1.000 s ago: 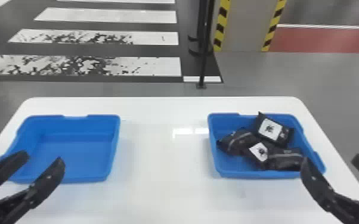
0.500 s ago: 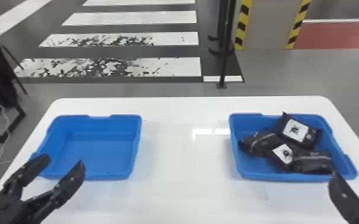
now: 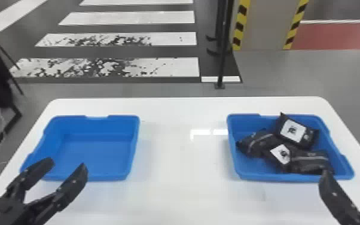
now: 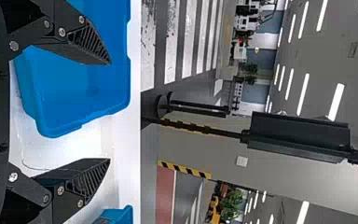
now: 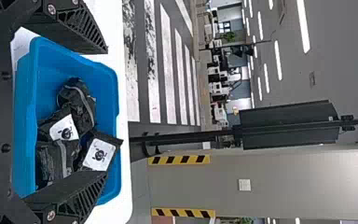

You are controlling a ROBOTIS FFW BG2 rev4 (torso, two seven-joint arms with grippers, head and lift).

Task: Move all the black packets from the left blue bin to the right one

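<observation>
1. Left container: the left blue bin, a shallow rectangular open-topped plastic tray, sits on the left part of the glossy white flat-topped surface. Its smooth floor is exposed.

2. Right container: the right blue bin, a matching open-topped plastic tray, sits on the right part of the surface, well apart from the left one.

3. Contents, right container: four glossy black packets of pouch shape lie heaped together.
   - Far packet: white label facing up, tilted, one corner raised at the far rim.
   - Near-middle packet: white label with a dark mark (the print is too small to tell).
   - Left packet: pale stripe across it, lying toward the left wall.
   - Near-right packet: pale stripe, lying toward the near right corner.

4. Left gripper: black, two flat fingers, set wide apart. In the head view the fingertips overlap the near left part of the left blue bin.

5. Right gripper: black, two flat fingers, also set wide. In the head view one finger overlaps the near rim of the right blue bin, and the other stands at the right edge of the view.
</observation>
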